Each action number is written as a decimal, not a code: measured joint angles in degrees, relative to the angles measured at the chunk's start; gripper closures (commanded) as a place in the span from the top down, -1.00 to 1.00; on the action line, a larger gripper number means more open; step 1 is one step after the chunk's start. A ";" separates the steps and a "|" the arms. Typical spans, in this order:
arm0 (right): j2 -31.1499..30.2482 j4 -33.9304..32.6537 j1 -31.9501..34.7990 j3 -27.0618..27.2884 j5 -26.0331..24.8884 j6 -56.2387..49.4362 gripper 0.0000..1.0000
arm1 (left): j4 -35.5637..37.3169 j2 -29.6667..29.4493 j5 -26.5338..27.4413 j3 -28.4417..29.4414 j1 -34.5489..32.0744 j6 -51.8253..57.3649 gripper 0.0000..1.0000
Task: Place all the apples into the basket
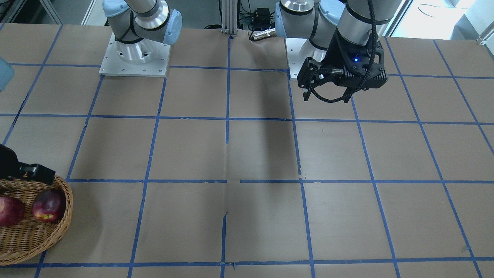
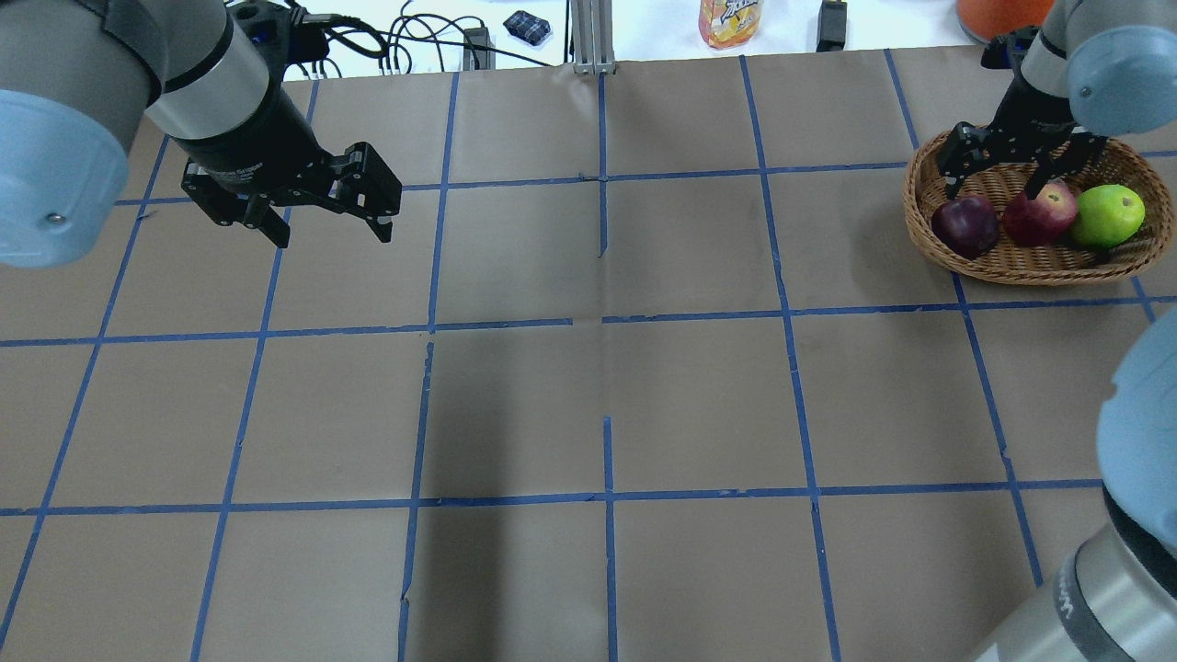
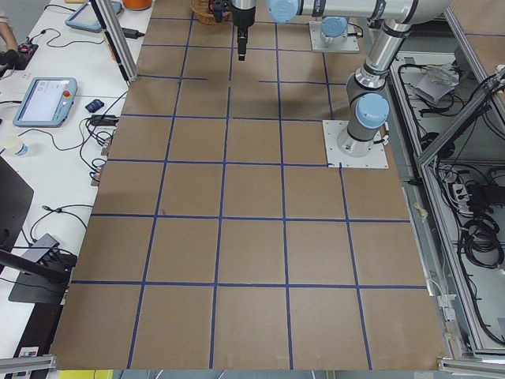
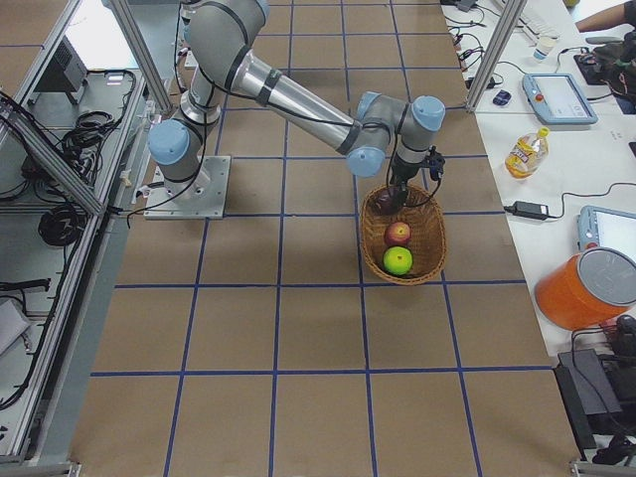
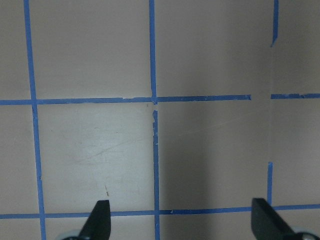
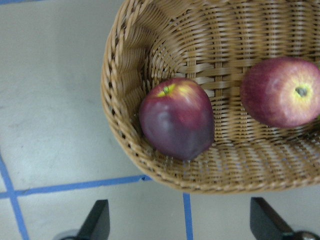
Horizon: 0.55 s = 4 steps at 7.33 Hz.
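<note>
The wicker basket [image 2: 1030, 274] sits at the far right of the table. All three apples lie in it: a dark red apple [image 2: 964, 226], a red apple with a yellowish patch [image 2: 1039, 213] and the lime green apple [image 2: 1111, 215]. My right gripper [image 2: 998, 188] hangs open and empty just above the basket's left end. Its wrist view shows the basket's rim [image 6: 112, 100], the dark red apple [image 6: 176, 118] and the other red apple [image 6: 281, 91]. My left gripper [image 2: 331, 234] is open and empty above bare table at the far left, and its wrist view [image 5: 182, 225] shows only paper and tape.
Brown paper with a grid of blue tape covers the table. The two arm bases [image 1: 135, 58] stand at the robot's edge. A drink bottle [image 2: 729, 20] and cables lie beyond the far edge. An orange bucket [image 4: 581, 288] and tablets are on a side bench.
</note>
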 measured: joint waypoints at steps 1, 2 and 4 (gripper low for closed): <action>-4.00 4.06 0.95 0.83 1.06 1.11 1.00 | 0.02 0.01 0.00 0.03 0.00 0.00 1.00; -7.51 6.48 2.14 1.99 2.20 3.86 1.00 | 0.04 -0.01 0.00 0.13 0.00 0.00 1.00; -13.39 9.65 6.42 4.52 3.10 9.87 1.00 | 0.01 -0.06 0.00 0.28 0.00 0.00 1.00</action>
